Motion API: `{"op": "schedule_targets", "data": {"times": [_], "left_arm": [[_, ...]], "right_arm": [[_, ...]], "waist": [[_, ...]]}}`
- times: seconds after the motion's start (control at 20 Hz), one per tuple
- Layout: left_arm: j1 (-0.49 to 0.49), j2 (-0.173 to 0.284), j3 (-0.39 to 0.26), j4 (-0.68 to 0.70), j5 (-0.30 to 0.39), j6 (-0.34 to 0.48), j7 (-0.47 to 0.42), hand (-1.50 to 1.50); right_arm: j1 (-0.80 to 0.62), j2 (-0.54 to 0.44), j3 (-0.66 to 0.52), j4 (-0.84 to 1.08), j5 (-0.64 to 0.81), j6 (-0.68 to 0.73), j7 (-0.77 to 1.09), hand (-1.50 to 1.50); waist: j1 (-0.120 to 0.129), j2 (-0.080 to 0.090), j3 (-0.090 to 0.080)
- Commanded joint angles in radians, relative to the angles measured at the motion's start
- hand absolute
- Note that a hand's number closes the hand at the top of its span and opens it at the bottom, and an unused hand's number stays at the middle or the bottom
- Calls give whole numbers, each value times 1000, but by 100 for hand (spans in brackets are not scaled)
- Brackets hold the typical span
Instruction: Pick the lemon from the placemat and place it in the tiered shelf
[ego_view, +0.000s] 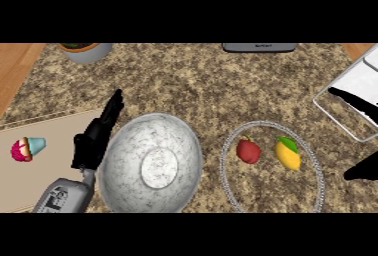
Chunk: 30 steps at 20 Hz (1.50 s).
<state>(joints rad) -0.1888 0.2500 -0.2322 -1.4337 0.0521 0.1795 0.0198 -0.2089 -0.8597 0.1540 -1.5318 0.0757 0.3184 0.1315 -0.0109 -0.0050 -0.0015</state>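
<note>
No text, number or brand can be read anywhere. The grey forearm (65, 196) below the left hand's fingers (111, 112) bears dark markings, and the dark grey device (258, 47) at the top edge, well beyond those fingers, carries a faint mark; both are illegible.

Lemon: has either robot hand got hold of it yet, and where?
No. The lemon lies free on the placemat beside a red fruit. The left robot hand is closed and empty; the right robot hand is mostly out of view.
</note>
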Motion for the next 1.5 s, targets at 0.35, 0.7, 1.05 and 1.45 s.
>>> {"op": "schedule_targets", "data": {"times": [0.35, 0.7, 1.05, 1.45], "left_arm": [[-14, -40, 51, -23, -50, -46, 59, 0], [22, -44, 89, -36, -54, -81, 26, 0], [64, -86, 99, -44, -108, -101, 1, 0], [25, -138, 116, -10, -146, -113, 9, 0]], "right_arm": [[132, 148, -56, -309, 127, 29, 224, -150], [201, 260, -29, -444, 247, 5, 332, -150], [244, 316, -96, -389, 326, 92, 214, -150], [161, 418, -101, -243, 455, 102, 178, -150]], "waist": [[8, 4, 1], [7, 3, 1], [8, 4, 1], [10, 4, 1]]}}
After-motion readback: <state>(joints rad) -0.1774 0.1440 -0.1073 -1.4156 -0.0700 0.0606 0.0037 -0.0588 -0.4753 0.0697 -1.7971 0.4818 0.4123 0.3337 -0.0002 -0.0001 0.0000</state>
